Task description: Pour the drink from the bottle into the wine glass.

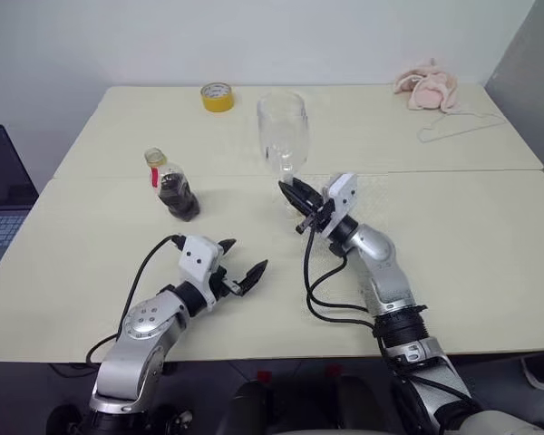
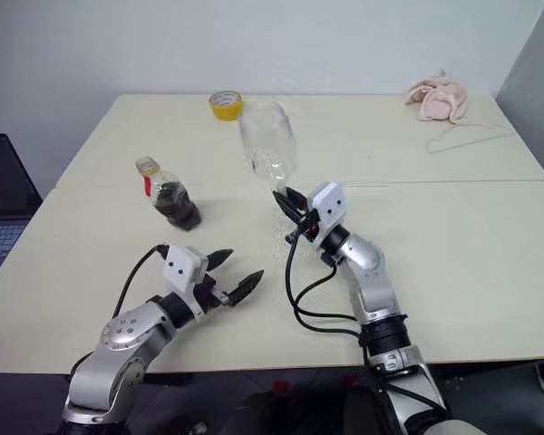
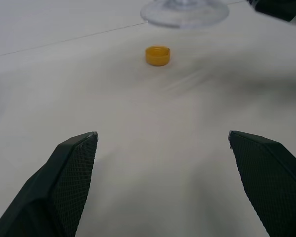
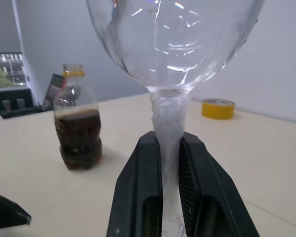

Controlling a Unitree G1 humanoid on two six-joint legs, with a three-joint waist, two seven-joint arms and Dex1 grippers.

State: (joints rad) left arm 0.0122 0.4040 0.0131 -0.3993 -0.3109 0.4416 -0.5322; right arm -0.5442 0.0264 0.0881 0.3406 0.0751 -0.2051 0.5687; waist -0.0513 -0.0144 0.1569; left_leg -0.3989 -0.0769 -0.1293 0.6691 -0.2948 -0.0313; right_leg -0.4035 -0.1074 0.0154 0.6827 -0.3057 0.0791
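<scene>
A: From the head views, where does everything sit?

B: The bottle stands on the bench toward the robot's left, uncapped, with the drink filling its lower part. The wine glass is near the middle, held by its stem in the right pincer, its bowl empty and up.

A: Is that grip plain from above?

B: Less so. The right wrist view settles it: the 2 black fingers are pressed against the stem from either side, clamped on it. That view also shows the bottle beyond the glass and a yellow tape roll behind.

A: And the left pincer?

B: The left pincer hovers low over the bench, nearer the robot than the bottle, its jaws spread wide with nothing between them.

A: Anything only the left wrist camera catches?

B: A small yellow cap lying on the bench, and just past it the foot of the glass. I cannot pick the cap out in the head views.

A: Other things?

B: A pink cloth at the far right corner, and a laptop beside the bench on the left.
</scene>
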